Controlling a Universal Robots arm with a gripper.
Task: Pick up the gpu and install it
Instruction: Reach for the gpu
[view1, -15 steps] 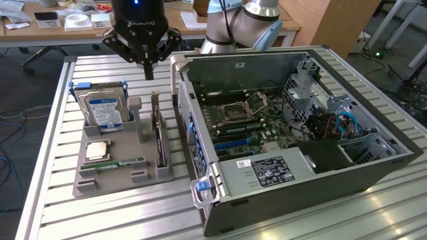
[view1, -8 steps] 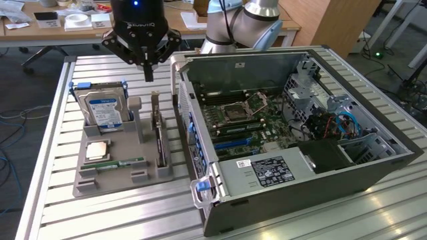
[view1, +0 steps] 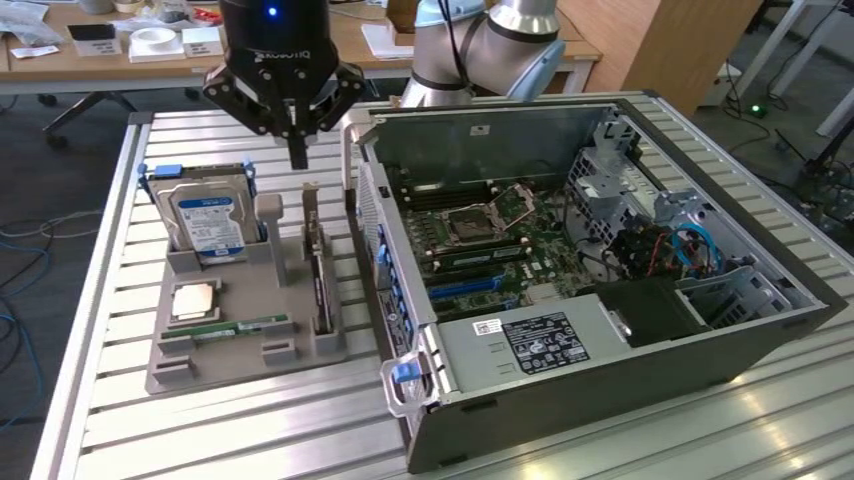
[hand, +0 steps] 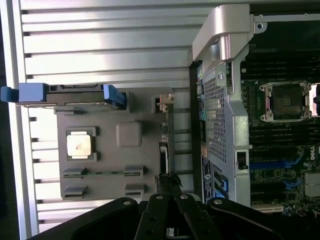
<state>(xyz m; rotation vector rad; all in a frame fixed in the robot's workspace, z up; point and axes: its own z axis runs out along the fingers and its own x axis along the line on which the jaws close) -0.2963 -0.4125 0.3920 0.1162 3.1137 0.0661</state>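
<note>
One arm is at work. Its jaws are clenched together, grasping nothing, and hang above the gpu (view1: 320, 280), apart from it. The gpu stands on edge in the grey holder (view1: 267, 345) on the bench (view1: 200, 420), just beside the open computer case (view1: 747, 330). Its long axis runs alongside the case wall, in line with the jaws.

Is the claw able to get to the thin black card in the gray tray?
Probably yes: the gripper hangs above the gpu, nothing between them, though its jaws are shut.
</note>
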